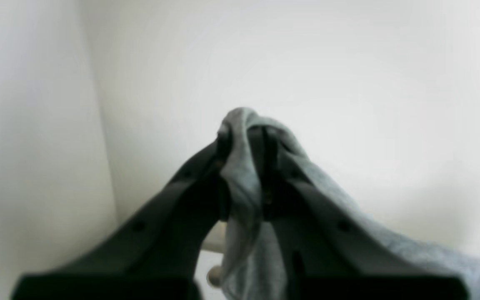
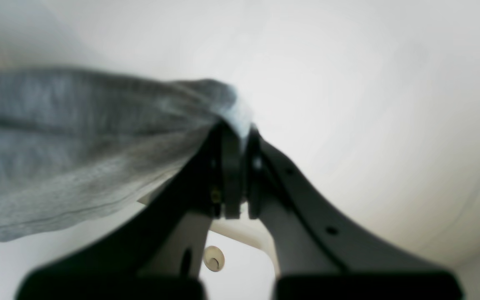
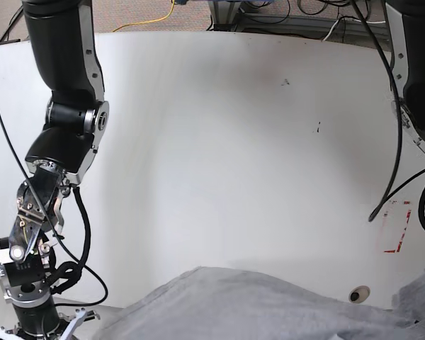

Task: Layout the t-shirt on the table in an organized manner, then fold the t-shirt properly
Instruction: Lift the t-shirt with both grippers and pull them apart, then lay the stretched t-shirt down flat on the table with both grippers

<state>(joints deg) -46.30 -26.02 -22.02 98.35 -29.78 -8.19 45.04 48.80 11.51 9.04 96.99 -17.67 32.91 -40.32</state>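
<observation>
The heather-grey t-shirt is held up between my two grippers above the white table and runs off the bottom of the base view. In the left wrist view my left gripper is shut on a fold of the t-shirt, which hangs down between the fingers and trails to the right. The right wrist view has my right gripper shut on an edge of the t-shirt, with the cloth stretching away to the left. Both sets of fingertips are out of the base view.
A red tape outline marks the table's right side, with a round grommet just below it. Another grommet shows under the right gripper. My left arm stands at the left, and black cables hang at the right.
</observation>
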